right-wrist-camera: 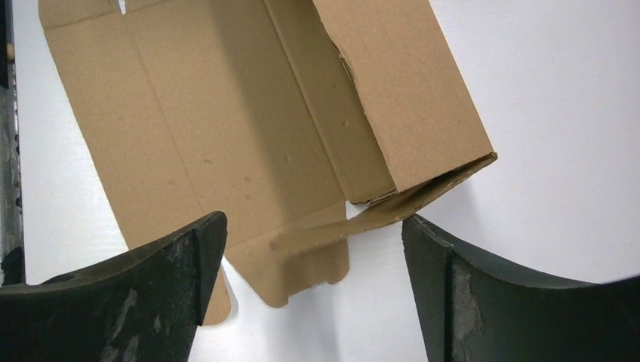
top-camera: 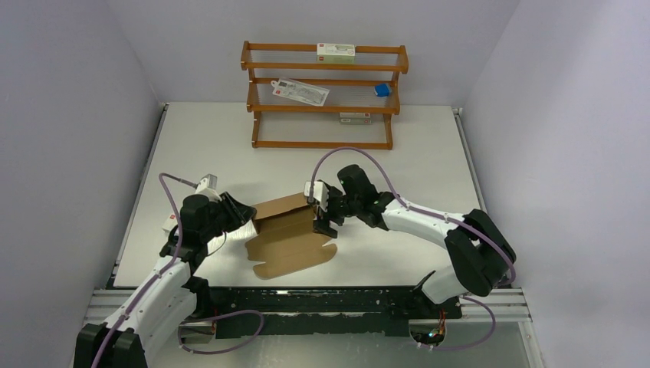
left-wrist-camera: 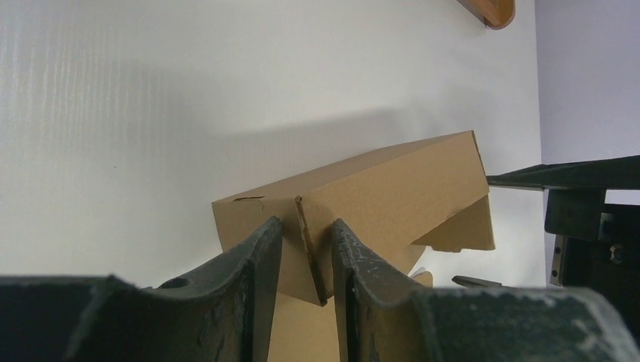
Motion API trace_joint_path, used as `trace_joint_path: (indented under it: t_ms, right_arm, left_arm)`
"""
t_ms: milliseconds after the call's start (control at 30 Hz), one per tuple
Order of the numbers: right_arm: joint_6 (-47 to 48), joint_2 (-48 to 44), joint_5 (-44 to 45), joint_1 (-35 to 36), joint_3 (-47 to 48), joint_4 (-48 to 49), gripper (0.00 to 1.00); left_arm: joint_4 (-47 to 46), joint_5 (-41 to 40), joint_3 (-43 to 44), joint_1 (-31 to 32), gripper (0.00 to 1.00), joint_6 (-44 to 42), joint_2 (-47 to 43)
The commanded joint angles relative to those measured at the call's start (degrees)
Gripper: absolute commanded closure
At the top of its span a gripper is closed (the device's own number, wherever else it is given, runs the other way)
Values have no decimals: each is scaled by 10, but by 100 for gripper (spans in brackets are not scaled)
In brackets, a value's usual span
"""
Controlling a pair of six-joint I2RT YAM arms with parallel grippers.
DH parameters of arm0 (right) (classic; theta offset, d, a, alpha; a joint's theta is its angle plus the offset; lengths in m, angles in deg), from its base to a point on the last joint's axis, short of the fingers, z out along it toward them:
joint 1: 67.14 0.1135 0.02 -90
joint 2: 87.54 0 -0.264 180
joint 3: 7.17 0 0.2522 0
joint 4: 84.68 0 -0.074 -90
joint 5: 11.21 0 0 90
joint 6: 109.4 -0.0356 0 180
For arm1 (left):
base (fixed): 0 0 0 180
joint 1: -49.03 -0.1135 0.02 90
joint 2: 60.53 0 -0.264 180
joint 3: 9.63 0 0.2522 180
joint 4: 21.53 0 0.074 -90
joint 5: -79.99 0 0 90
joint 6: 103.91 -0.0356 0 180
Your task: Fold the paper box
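left pincer [left-wrist-camera: 306, 226] nipped on paper box [left-wrist-camera: 392, 188] corner, right pincer [right-wrist-camera: 313, 222] wide open — box end between its jaws

Partly folded brown paper box [top-camera: 285, 230]

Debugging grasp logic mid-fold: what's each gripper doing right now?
Left gripper: closed, pinching a folded corner of the paper box.
Right gripper: open, jaws wide apart at the box's end, holding nothing.
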Motion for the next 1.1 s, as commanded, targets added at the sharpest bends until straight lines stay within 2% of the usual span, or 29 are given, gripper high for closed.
trace_joint_path:
  t_ms: [0, 67, 267, 400, 500, 633, 833, 1067]
  right_arm:
    - [-6, -18, 15, -2, 27, -41, 7]
    - [-21, -40, 26, -12, 25, -42, 6]
    - [-57, -125, -22, -62, 27, -55, 6]
    - [-106, -151, 29, -95, 16, -11, 9]
    - [-139, -124, 112, -120, 23, 4, 13]
    - [-125, -53, 141, -134, 49, 16, 14]
    - [-100, 18, 125, -138, 48, 62, 14]
    - [-81, 23, 23, -135, 19, 65, 14]
  left_arm:
    - [25, 5, 24, 4, 64, -17, -6]
    - [25, 3, 26, 4, 63, -19, -6]
    - [24, 5, 27, 4, 63, -20, 4]
    - [19, 5, 27, 4, 63, -21, 8]
    - [18, 5, 27, 4, 63, -20, 9]
    - [17, 7, 27, 4, 63, -19, 7]
    - [11, 8, 26, 4, 63, -14, 9]
    - [2, 11, 21, 4, 63, -9, 9]
